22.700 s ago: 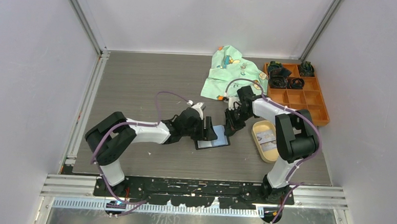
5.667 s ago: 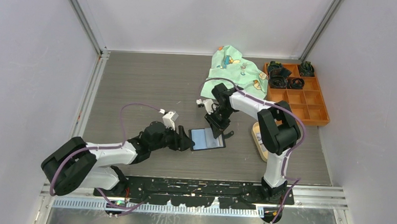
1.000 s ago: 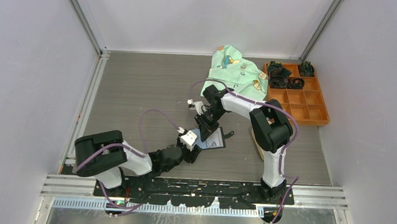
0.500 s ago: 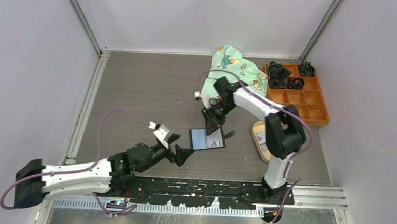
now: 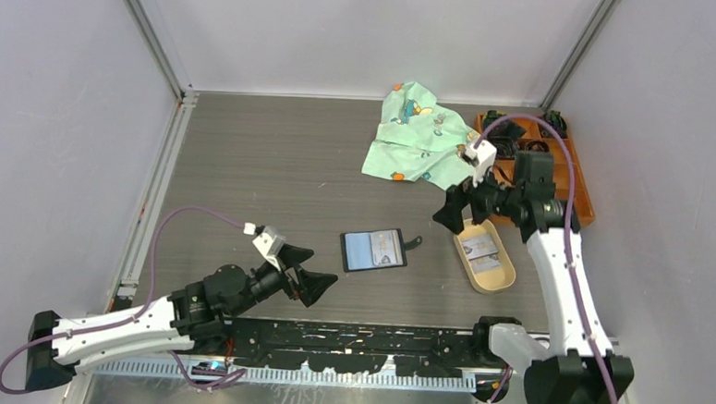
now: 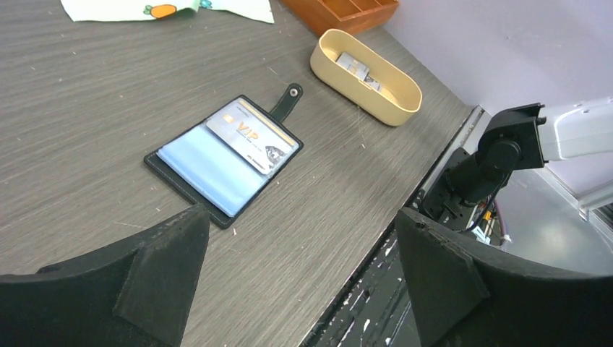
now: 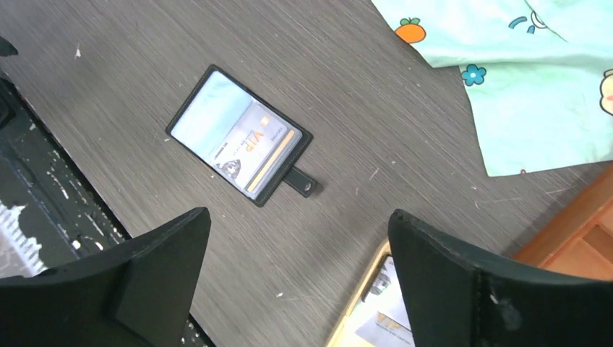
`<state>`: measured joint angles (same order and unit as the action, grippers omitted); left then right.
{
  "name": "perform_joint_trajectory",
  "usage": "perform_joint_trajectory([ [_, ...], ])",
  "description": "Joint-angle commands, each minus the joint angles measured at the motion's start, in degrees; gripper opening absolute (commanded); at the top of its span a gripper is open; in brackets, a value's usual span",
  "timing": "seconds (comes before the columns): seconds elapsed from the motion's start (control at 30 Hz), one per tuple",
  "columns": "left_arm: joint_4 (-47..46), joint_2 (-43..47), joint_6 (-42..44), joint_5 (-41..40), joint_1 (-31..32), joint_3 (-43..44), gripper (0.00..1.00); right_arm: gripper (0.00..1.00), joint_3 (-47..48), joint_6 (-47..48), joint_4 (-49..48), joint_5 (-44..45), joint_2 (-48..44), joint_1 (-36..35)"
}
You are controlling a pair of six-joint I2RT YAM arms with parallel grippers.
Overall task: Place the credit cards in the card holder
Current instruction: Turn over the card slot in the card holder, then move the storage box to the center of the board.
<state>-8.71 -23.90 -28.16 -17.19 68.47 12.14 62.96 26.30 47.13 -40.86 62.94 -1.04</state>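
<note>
Looking down from the top camera, I've got the card holder (image 5: pixel 372 251) lying open on the grey wood-grain table (image 5: pixel 264 160), with white walls all around. The left gripper (image 5: pixel 319 265) hangs spread and empty just beside its near-left corner. The right gripper (image 5: pixel 453 203) gapes wide, raised near the tan tray (image 5: pixel 505 282). Left wrist now: a pale VIP card (image 6: pixel 251 135) and an empty light blue sleeve (image 6: pixel 196 168) show inside the open holder, more cards (image 6: pixel 356 69) in the tray. Right wrist: holder flat, snap tab (image 7: pixel 302 182) pointing toward the tray, patterned cloth (image 7: pixel 535 79) beyond.
</note>
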Motion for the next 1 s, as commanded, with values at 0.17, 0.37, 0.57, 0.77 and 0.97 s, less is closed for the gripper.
perform_joint_trajectory([
  [0.17,-5.71,-7.87,-4.10,6.33,-0.29,3.63,1.00,1.00,-14.91,-5.75,-12.85,-6.28,-10.89,6.25],
  [0.37,-5.71,-13.53,-5.74,7.90,-0.41,5.25,1.00,0.99,-15.23,-0.11,-10.21,0.92,-9.40,7.27],
  [0.57,-4.53,-16.96,-4.29,7.04,-1.07,6.92,0.99,0.93,-13.97,1.69,-7.98,6.92,-5.33,7.28],
  [0.77,-10.14,-21.60,-2.77,8.72,-3.53,7.06,0.98,0.78,-12.97,0.34,-5.82,7.74,0.24,7.28],
  [0.97,-13.90,-31.09,-1.80,13.69,-5.77,9.18,0.94,0.60,-11.06,12.53,1.13,15.81,4.35,7.28],
])
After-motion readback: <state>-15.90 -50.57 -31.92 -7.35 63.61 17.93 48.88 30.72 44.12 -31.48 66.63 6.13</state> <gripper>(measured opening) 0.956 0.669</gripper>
